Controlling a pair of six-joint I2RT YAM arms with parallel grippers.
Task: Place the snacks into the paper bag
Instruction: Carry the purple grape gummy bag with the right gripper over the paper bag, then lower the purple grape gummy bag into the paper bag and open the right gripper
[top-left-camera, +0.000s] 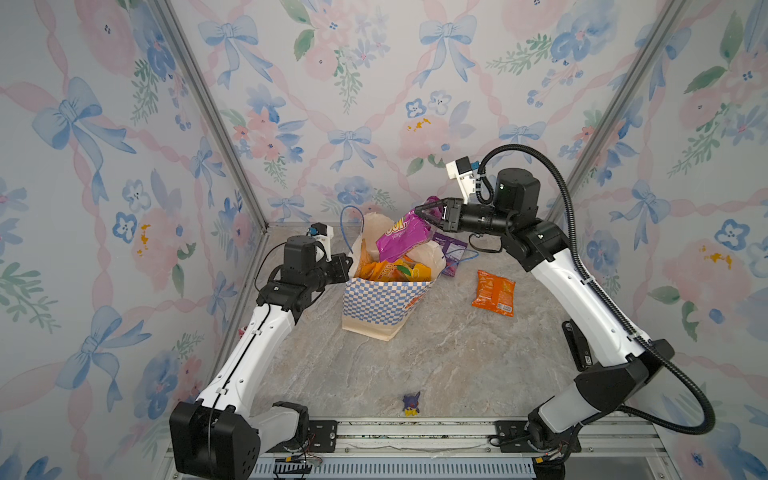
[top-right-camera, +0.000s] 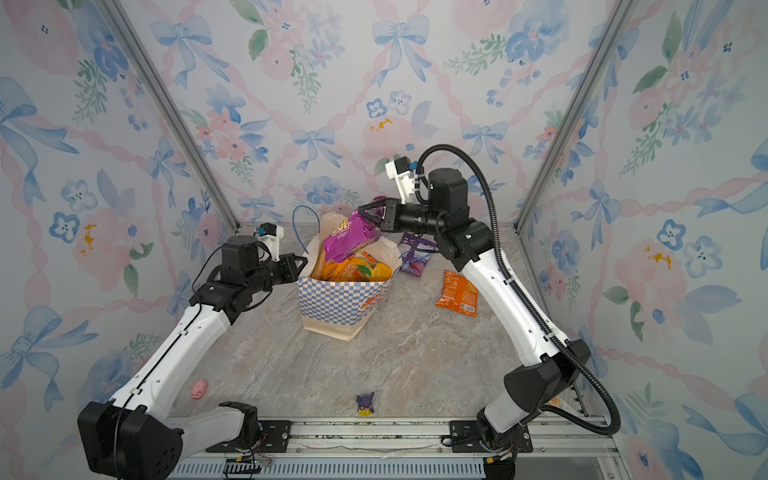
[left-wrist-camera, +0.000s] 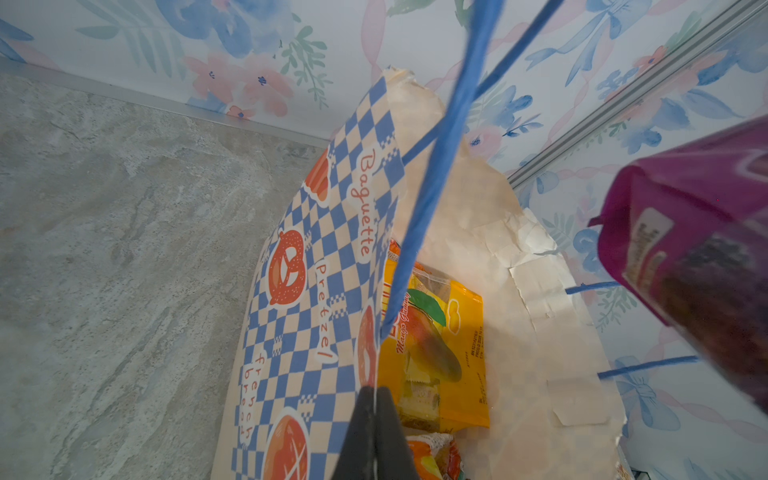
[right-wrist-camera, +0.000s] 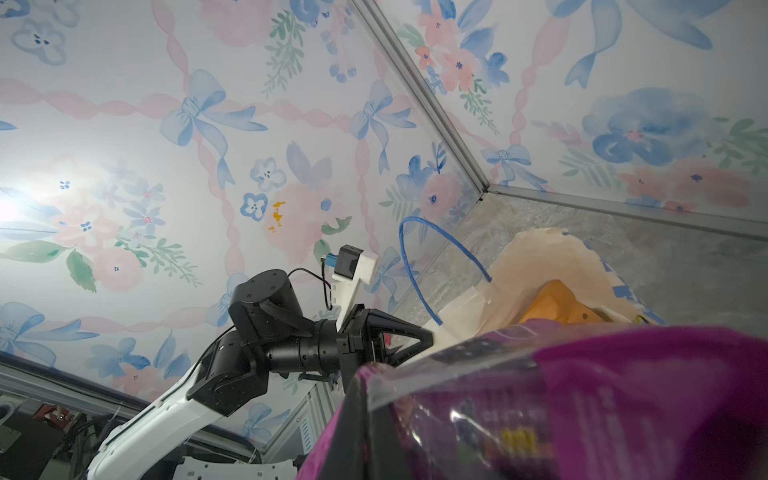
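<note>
The paper bag (top-left-camera: 386, 307) (top-right-camera: 340, 303) stands upright mid-table, with yellow-orange snacks (top-left-camera: 399, 270) (top-right-camera: 353, 270) inside. My left gripper (top-left-camera: 351, 266) (top-right-camera: 305, 262) (left-wrist-camera: 375, 390) is shut on the bag's left rim (left-wrist-camera: 311, 291), beside a yellow mango packet (left-wrist-camera: 440, 345). My right gripper (top-left-camera: 417, 212) (top-right-camera: 361, 210) (right-wrist-camera: 363, 372) is shut on a purple packet (top-left-camera: 401, 239) (top-right-camera: 349, 239) (right-wrist-camera: 582, 395), which hangs tilted over the bag's mouth. An orange packet (top-left-camera: 493, 293) (top-right-camera: 457, 293) lies flat to the right of the bag. Another purple packet (top-left-camera: 451, 249) (top-right-camera: 415, 253) lies behind it.
A tiny purple-and-yellow figurine (top-left-camera: 411, 404) (top-right-camera: 365, 404) stands near the front edge. A small pink thing (top-right-camera: 199, 387) lies at the front left. The bag's blue cord handle (top-left-camera: 351, 220) (left-wrist-camera: 436, 187) loops up. Floral walls enclose three sides.
</note>
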